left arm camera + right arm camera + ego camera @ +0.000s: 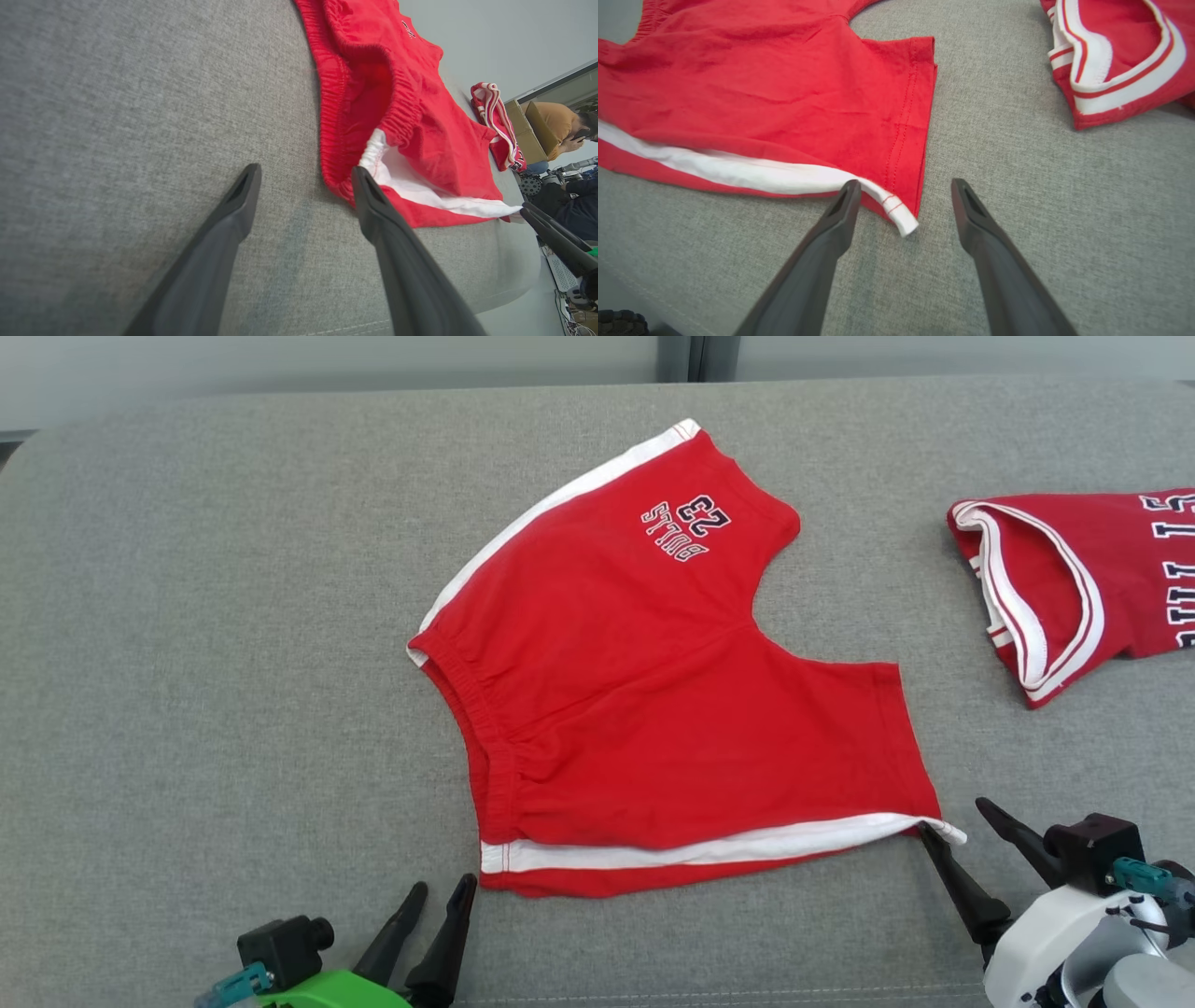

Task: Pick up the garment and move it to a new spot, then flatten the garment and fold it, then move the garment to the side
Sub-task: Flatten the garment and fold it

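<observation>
Counter (187, 663): grey cloth, and everything here lies on it.
Left claw (441, 893): mine, low at the left of the head view. The fingers are spread and hold nothing. They point at the near corner of the waistband.
Left claw, wrist view (306, 168): one finger is over bare counter. The other finger's tip stands right at the waistband corner, where the white stripe ends. I cannot tell whether it touches the cloth.
Shorts (653, 709): red with white side stripes, lying flat in the middle of the counter. The elastic waistband is toward my left. One leg runs away from me and the other runs to my right, making a V. The far leg carries a number and team print that reads upside down to me. The near stripe runs along the edge closest to me, from one claw to the other.
Right claw (952, 815): mine, low at the right, fingers spread wide and pinching nothing.
Right claw, wrist view (901, 183): the white stripe's end at the near leg's hem corner lies loose between my fingers. One fingertip is at the stripe's edge.
Jersey (1102, 579): red with white trim, at the far right, well apart from the shorts and cut off by the head view's edge.
</observation>
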